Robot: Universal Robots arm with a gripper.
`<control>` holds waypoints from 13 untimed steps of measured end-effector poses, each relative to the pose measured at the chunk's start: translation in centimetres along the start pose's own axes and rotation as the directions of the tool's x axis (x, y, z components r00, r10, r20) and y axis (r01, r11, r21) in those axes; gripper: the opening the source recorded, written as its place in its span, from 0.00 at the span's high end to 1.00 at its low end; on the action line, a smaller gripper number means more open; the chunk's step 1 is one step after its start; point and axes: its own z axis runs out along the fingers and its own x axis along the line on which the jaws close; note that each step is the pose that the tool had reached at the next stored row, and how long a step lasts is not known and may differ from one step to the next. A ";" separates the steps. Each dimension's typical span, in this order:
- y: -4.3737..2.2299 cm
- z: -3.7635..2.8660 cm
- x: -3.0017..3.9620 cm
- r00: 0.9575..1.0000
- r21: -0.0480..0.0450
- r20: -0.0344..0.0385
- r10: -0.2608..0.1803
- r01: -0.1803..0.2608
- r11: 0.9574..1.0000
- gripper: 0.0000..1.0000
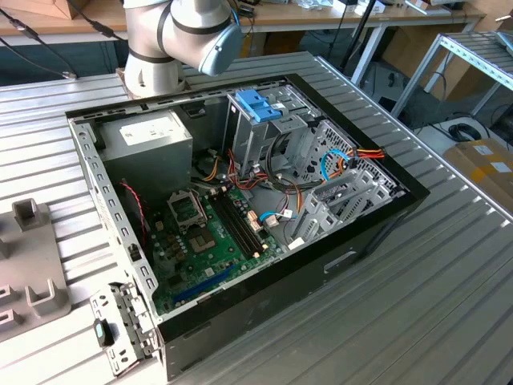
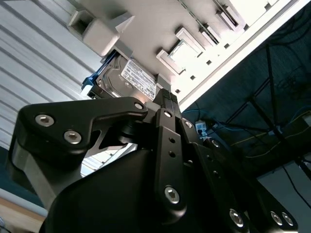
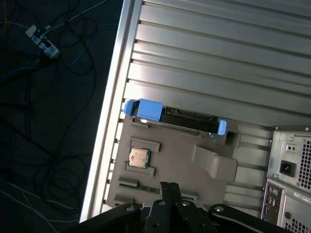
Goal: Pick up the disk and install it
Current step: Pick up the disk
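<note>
the gripper (image 3: 168, 187) hangs over a grey plate (image 3: 175, 145) with raised blocks, which lies on the ribbed metal table (image 3: 218, 58). its jaws are clenched together with nothing between them, and they touch nothing.

the disk (image 3: 180, 119) sits at the rim of that plate, apart from the gripper. in the first wrist view it shows as a thin dark strip, so it seems to stand on its long edge, with a light-blue frame (image 3: 146, 110) capping both ends. in the second wrist view its silver-grey face and white label (image 2: 138, 77) show just past the black gripper links, beside a pale block (image 2: 99, 36) of the plate. a small square chip (image 3: 138, 158) rests in a pocket of the plate, between the disk and the gripper.

in the exterior view an open computer case (image 1: 377, 233) lies on the table. the arm's base (image 1: 148, 56) stands at about 11 o'clock from the case. inside the case a grey box (image 1: 148, 136) with a white label fills the 10 o'clock corner. a bare blue bracket (image 1: 258, 104) stands in the metal cage at 12 o'clock, and the green board (image 1: 208, 241) lies toward 7 o'clock. the plate lies at about 8 o'clock from the case, at the exterior view's left.
</note>
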 end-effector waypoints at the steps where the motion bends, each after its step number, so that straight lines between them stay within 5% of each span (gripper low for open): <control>1: 0.00 0.00 0.00 1.000 0.000 0.000 -0.005 0.005 1.000 0.90; 4: 0.00 0.00 0.00 0.996 -0.002 -0.003 -0.086 0.086 0.996 0.90; 13: 0.00 0.00 0.00 0.992 -0.003 -0.005 -0.124 0.124 0.992 0.90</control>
